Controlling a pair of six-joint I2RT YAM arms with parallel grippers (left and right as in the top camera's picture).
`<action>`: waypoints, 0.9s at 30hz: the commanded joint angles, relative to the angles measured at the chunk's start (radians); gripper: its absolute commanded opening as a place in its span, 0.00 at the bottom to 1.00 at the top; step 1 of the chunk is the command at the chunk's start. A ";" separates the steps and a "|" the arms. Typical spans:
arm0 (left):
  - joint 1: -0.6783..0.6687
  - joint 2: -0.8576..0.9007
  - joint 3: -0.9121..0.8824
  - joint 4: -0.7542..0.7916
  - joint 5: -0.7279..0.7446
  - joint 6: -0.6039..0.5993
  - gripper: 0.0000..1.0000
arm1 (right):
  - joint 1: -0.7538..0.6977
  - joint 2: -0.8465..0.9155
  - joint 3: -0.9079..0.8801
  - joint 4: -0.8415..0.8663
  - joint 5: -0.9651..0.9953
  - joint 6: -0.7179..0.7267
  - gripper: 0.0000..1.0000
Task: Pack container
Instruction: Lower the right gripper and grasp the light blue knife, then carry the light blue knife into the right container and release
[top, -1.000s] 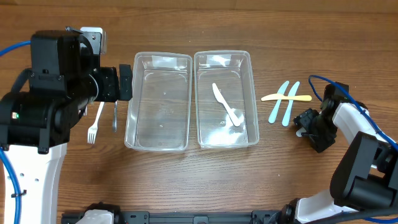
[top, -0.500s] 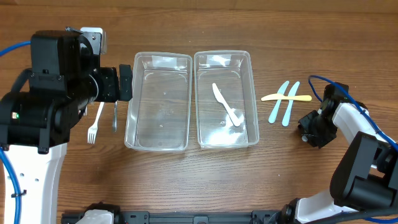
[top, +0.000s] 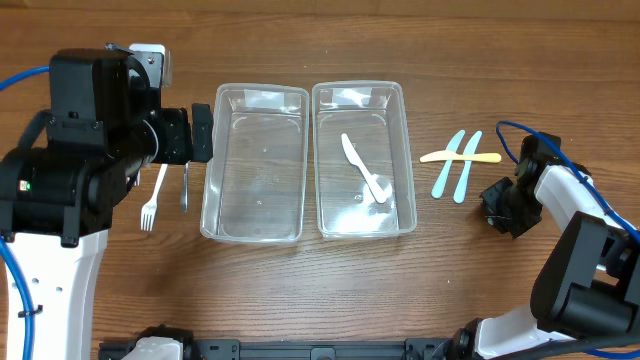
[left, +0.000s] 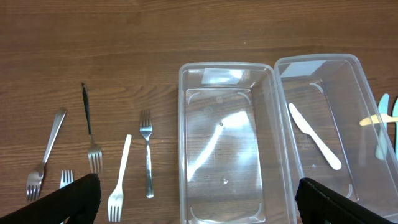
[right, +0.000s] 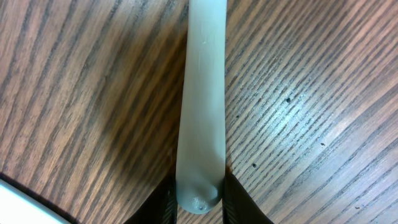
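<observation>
Two clear containers stand side by side. The left container (top: 208, 172) is empty. A white plastic knife (top: 362, 168) lies in the right container (top: 408, 150). At the table's right side my right gripper (top: 500, 206) sits low on the wood. It is shut on the end of a pale white plastic utensil handle (right: 202, 93), which runs away from the fingers (right: 166, 202) flat on the table. In the overhead view that utensil is hidden under the gripper. My left gripper (top: 200, 132) hangs open beside the left container's far left corner, holding nothing.
Two light blue utensils (top: 455, 165) and a cream one (top: 460, 156) lie crossed right of the containers. Left of them lie a white plastic fork (left: 119, 177) and several metal forks (left: 147, 158). A blue cable (top: 520, 130) loops near the right arm.
My right gripper has closed on the white utensil's handle; it stood open a second ago. The left arm has not moved.
</observation>
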 joint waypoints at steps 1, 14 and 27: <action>0.008 0.003 0.006 0.002 0.006 0.013 1.00 | -0.001 0.024 -0.031 0.018 0.018 -0.003 0.14; 0.008 0.003 0.006 0.008 0.007 0.013 1.00 | 0.011 -0.101 0.023 0.013 0.021 -0.112 0.04; 0.008 0.003 0.006 0.008 0.011 0.012 1.00 | 0.613 -0.384 0.343 -0.186 0.021 -0.333 0.06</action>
